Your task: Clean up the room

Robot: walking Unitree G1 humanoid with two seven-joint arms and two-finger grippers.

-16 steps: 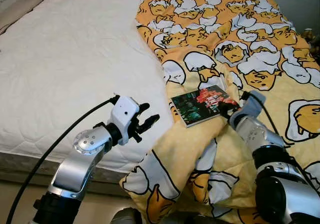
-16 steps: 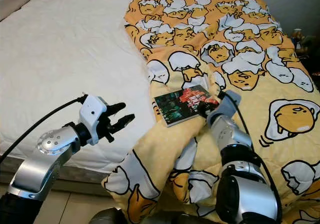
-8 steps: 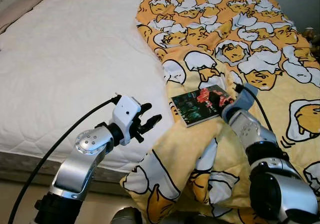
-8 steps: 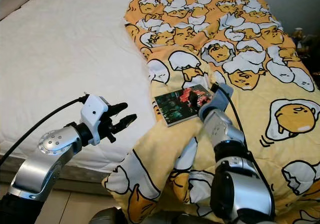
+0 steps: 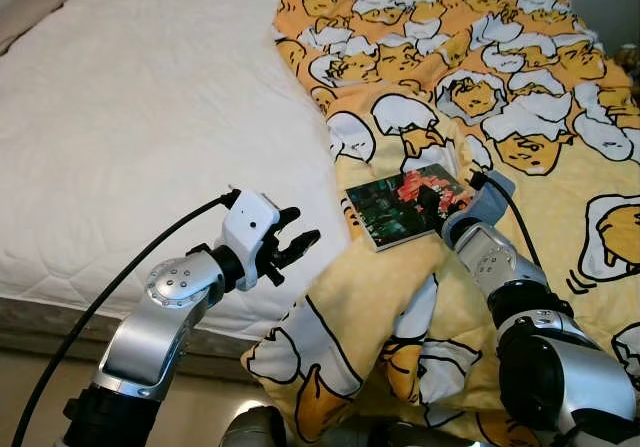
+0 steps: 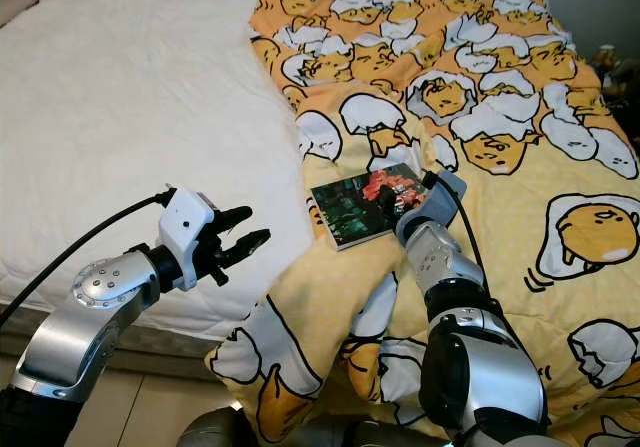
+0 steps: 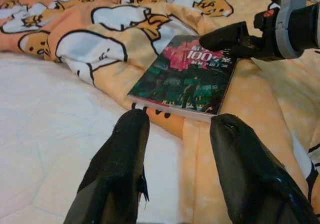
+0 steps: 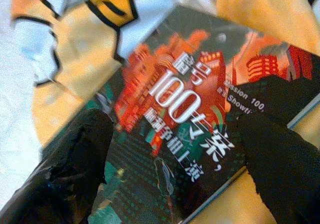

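Your book [image 5: 408, 205] lies flat, cover up, on a raised fold of the yellow egg-print blanket [image 5: 520, 107], just beside the blanket's edge where it meets the bare white mattress [image 5: 140, 127]. Cover is dark green and red with a large white "100" and other lettering; one corner points toward the mattress.

Right gripper [image 5: 436, 199] is over the book's far-from-mattress end. In the right wrist view its two black fingers [image 8: 75, 159] stand spread apart, one on each side of the printed cover, low over it. You cannot tell from these frames whether the tips actually press on the cover. In the left wrist view the same gripper shows as a dark tip resting at the book's upper edge.

Left gripper [image 5: 288, 247] hangs over the mattress, on the mattress side of the book and near it, not touching. Its fingers [image 7: 120, 174] are parted, pointing toward the book's near bottom edge, with the mattress surface and the blanket fold showing in the gap.

Beyond the book, the blanket covers the half of the bed away from the left gripper, and bunches into a thick hanging fold off the bed's front edge. The mattress on the other side of the book is quilted.
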